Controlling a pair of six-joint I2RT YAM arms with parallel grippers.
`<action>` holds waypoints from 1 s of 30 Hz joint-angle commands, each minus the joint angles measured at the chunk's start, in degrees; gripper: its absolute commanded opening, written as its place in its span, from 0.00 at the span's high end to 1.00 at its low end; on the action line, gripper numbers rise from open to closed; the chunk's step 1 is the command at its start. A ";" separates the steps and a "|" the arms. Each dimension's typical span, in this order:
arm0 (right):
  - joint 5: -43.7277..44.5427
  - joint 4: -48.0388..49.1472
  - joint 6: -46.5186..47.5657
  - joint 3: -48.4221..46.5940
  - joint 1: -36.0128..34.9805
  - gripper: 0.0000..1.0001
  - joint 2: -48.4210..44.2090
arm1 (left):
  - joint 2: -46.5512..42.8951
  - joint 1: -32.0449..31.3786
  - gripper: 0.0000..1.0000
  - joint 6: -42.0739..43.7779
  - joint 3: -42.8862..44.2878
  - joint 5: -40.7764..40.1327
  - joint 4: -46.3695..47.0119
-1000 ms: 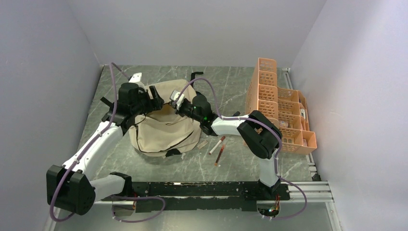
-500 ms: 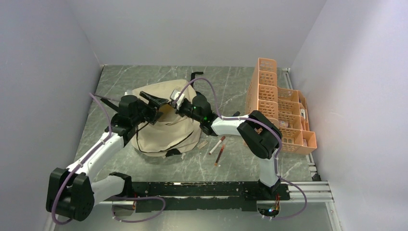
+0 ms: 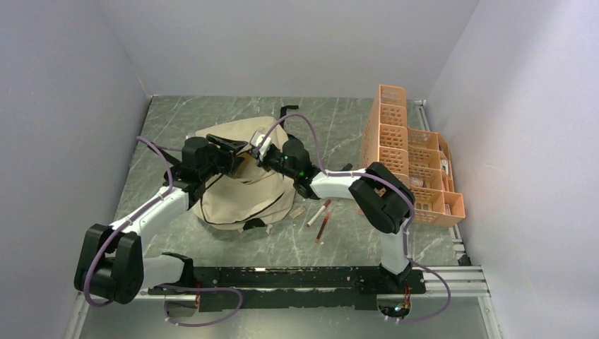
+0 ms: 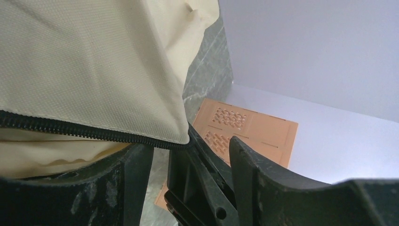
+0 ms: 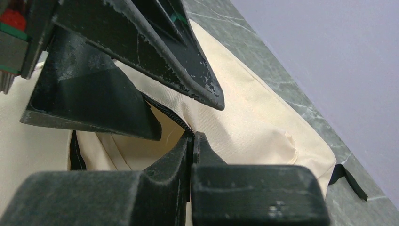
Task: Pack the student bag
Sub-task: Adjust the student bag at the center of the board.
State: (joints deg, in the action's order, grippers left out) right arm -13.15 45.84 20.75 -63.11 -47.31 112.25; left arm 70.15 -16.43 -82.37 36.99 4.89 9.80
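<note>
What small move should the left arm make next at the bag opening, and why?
Probably close the left end effector on the zipper edge of the student bag. Its jaws stand apart and seem to straddle that edge, while the right end effector is shut on it close by. With both holding, the opening could be pulled wider.
</note>
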 commanded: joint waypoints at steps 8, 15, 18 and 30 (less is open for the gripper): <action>-0.83 2.27 0.25 0.27 -0.24 1.00 -2.83 | 2.03 -0.36 0.57 -0.37 3.02 -2.48 3.10; -0.82 1.29 1.32 0.62 -0.50 1.00 -2.92 | 1.65 -0.27 0.83 0.45 3.71 -3.23 2.63; -0.87 1.18 1.42 1.07 -0.58 1.00 -3.39 | 1.91 -0.11 0.95 0.54 3.69 -3.31 3.02; 6.60 -5.12 -7.00 5.75 -0.59 0.58 -14.23 | -1.68 6.68 0.95 8.44 6.18 -4.69 -2.23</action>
State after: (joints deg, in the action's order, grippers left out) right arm -11.97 42.59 18.74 -59.11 -47.86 102.54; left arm 71.26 -11.99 -78.28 39.40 2.61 8.16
